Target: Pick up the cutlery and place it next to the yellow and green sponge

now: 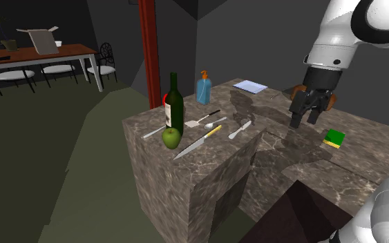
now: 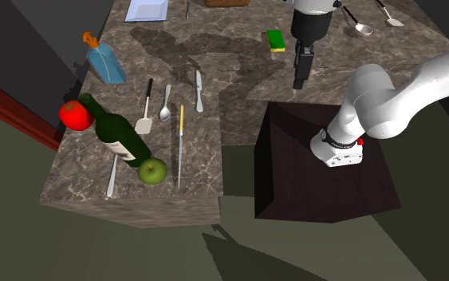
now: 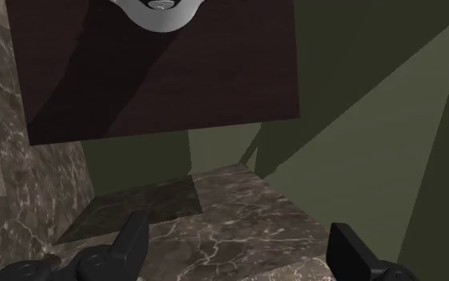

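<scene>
The yellow and green sponge [image 1: 334, 138] lies on the marbled desk [image 1: 372, 134], nearest the stand. Just beside it the gripper [image 1: 305, 116] hangs above the desk, its fingers spread wide with nothing between them. Farther along, well apart from the sponge, lies the cutlery: a table knife [image 1: 240, 129], a spoon [image 2: 165, 105], a yellow-handled knife [image 1: 198, 140] and a spatula [image 1: 193, 123]. Past these stand a green apple [image 1: 171, 138] and a dark wine bottle [image 1: 175, 103].
</scene>
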You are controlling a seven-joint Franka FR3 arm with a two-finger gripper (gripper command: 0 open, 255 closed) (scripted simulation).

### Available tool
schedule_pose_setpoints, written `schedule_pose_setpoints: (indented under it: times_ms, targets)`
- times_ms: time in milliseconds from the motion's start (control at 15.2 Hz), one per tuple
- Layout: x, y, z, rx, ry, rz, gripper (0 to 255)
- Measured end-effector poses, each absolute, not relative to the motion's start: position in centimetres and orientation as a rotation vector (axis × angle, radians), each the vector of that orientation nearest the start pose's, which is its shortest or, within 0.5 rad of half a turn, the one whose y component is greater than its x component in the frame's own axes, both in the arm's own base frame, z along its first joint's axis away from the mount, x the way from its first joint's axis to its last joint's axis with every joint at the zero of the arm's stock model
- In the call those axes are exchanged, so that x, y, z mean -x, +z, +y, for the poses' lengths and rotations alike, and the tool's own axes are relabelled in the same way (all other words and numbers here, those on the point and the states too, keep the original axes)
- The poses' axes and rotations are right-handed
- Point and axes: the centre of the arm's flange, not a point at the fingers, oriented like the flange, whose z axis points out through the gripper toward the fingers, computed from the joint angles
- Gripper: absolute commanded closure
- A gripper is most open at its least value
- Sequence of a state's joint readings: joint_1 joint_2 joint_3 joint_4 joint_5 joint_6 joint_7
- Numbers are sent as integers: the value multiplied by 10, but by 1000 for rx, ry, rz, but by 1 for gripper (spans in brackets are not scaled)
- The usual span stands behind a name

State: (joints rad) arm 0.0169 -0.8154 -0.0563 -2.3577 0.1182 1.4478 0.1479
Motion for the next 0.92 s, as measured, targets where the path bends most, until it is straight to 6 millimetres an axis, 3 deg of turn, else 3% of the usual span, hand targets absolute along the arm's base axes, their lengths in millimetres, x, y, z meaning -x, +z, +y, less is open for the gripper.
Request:
schedule_pose_setpoints:
  times_ms: [330,924]
  targets:
    - [-304,573,25,2972,144,406,0]
    - [-384,515,91,2902,103,921,0]
